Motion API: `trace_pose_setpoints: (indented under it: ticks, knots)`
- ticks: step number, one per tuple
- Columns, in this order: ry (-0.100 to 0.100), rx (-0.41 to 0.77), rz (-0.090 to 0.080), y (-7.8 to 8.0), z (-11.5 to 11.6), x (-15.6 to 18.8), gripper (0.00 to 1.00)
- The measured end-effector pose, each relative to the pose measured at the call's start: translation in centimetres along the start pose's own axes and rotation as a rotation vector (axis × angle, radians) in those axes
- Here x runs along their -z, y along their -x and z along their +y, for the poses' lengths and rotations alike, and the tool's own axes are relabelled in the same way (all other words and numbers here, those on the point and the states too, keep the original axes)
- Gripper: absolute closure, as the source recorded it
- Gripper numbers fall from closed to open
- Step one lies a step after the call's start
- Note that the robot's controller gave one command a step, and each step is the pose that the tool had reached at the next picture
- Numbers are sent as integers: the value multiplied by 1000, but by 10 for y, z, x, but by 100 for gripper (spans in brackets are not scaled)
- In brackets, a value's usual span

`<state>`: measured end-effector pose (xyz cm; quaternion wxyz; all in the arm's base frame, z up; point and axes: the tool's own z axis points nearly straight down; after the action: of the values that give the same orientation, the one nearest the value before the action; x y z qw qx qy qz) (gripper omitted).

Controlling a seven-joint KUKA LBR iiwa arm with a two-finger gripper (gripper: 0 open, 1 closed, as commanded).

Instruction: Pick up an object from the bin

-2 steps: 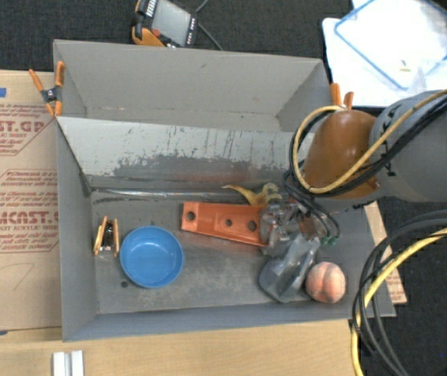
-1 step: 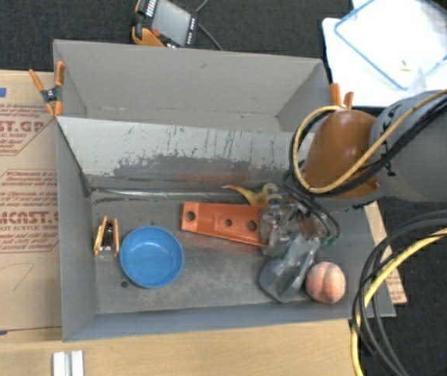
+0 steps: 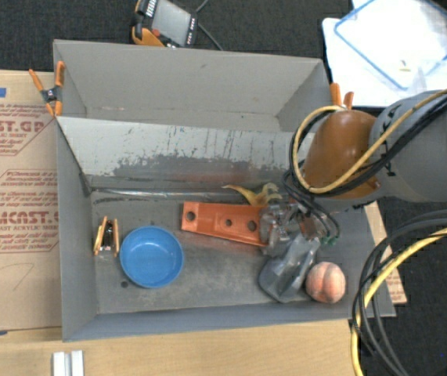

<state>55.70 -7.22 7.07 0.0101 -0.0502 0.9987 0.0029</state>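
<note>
My gripper [image 3: 287, 225] is low in the bin's right part, at the right end of a flat orange bracket with holes [image 3: 221, 223]. Just below it lies a grey, rounded thing [image 3: 282, 274], which its lower end seems to touch. A peach-coloured ball [image 3: 326, 281] rests beside that grey thing, to the right. A thin curved yellow piece [image 3: 251, 193] lies just behind the bracket, left of the gripper.
A blue bowl [image 3: 152, 256] stands at the front left of the bin floor, with a small yellow and black clip [image 3: 106, 236] to its left. The arm with its orange cover and cables hangs over the bin's right wall.
</note>
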Motion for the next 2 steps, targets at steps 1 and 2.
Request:
trace_pose_setpoints:
  ticks: [1,2]
  knots:
    - [0,0,0,0,0,0,100]
    - [0,3,-3,2,1,4,0]
